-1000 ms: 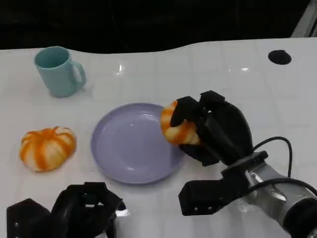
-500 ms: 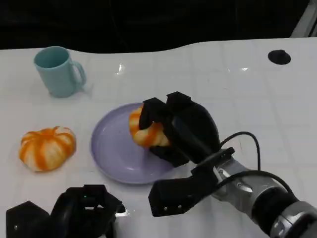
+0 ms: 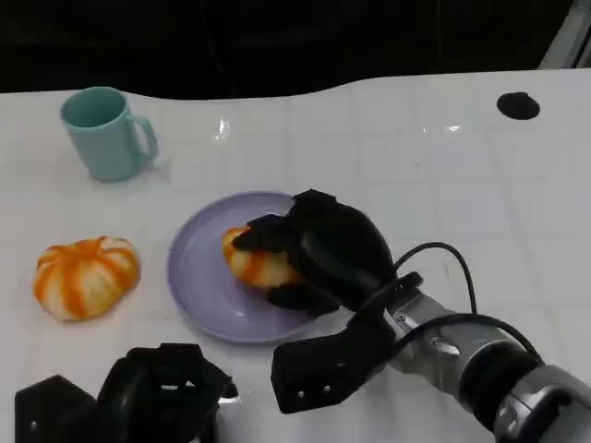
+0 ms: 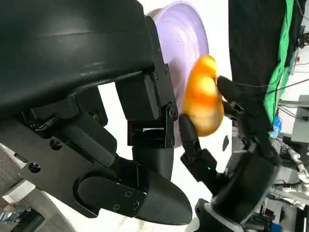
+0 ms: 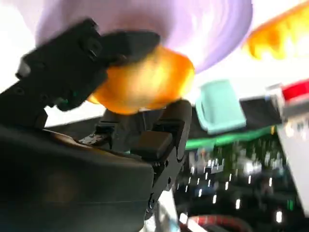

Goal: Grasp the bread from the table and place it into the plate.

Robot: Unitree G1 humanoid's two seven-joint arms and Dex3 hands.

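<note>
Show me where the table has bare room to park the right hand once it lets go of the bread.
Bare table lies right of the plate, out to the black dot, and behind the plate beside the mug. It is crowded at the plate, where the right hand is letting go of the bread, and at lower left: pumpkin-shaped bun, left hand.

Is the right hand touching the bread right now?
Touching. The right wrist view shows the right hand with black fingers wrapped against the bread.

right hand (image 3: 319,254) releases the bread roll (image 3: 254,263) over the lilac plate (image 3: 199,277); left hand (image 3: 138,406) curled low on the surface (image 3: 416,157).
</note>
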